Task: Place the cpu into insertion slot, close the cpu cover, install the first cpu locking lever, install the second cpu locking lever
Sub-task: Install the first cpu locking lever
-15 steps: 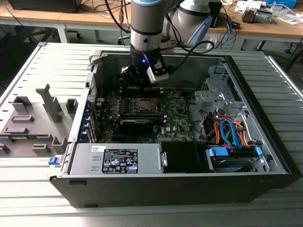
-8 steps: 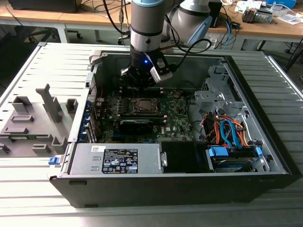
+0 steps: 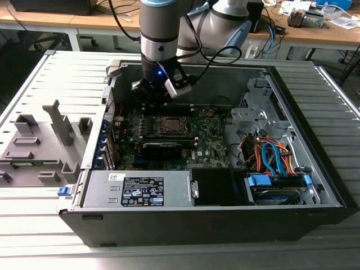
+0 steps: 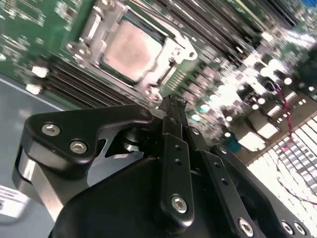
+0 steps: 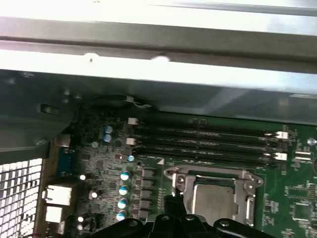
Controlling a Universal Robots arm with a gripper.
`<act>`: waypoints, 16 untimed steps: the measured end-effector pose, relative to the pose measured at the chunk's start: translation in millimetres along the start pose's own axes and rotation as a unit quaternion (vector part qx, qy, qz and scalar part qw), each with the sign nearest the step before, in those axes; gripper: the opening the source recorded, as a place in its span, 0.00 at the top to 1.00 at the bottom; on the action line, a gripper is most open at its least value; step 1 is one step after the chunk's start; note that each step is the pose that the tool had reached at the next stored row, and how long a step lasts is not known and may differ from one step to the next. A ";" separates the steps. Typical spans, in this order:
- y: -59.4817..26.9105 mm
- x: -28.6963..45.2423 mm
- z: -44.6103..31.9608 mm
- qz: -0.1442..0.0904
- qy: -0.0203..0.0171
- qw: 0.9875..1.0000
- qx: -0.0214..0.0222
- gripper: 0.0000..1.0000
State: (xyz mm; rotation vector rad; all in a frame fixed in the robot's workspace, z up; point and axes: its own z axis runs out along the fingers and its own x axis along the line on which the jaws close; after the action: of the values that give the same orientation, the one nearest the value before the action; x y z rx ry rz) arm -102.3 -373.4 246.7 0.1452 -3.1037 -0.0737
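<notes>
Claw [image 4: 174,106] fingers pressed together, holding nothing, hovering just beside the slot [image 4: 176,52]. Cpu [image 4: 131,49] sits seated, cover [image 4: 89,29] framing it.

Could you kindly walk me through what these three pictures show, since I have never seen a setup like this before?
The exterior view shows a grey robot arm reaching down into an open computer case that lies on a slatted table. The other two pictures come from cameras riding near the arm's wrist, looking down past its black gripper. Inside the case is a green motherboard. On it sits the insertion slot, a square socket with the pale cpu already lying in it and the silvery cpu cover framing the chip. The gripper hangs just beside the socket. Its fingertips look close together with nothing visible between them.
</notes>
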 end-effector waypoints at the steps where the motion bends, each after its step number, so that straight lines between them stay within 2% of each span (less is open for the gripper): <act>1: 1.4 6.3 0.3 0.000 0.000 1.000 0.000 0.89; 3: 4.7 12.8 0.7 0.000 -0.001 1.000 0.000 0.89; 9: 30.1 11.2 1.8 0.000 -0.001 1.000 0.001 0.89; 14: 28.9 10.4 1.8 0.000 -0.001 1.000 0.000 0.89; 16: 25.4 1.3 2.1 0.000 0.001 1.000 0.000 0.89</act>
State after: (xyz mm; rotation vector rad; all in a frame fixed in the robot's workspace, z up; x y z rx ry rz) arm -106.0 -348.2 245.9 0.1449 -3.1019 -0.0748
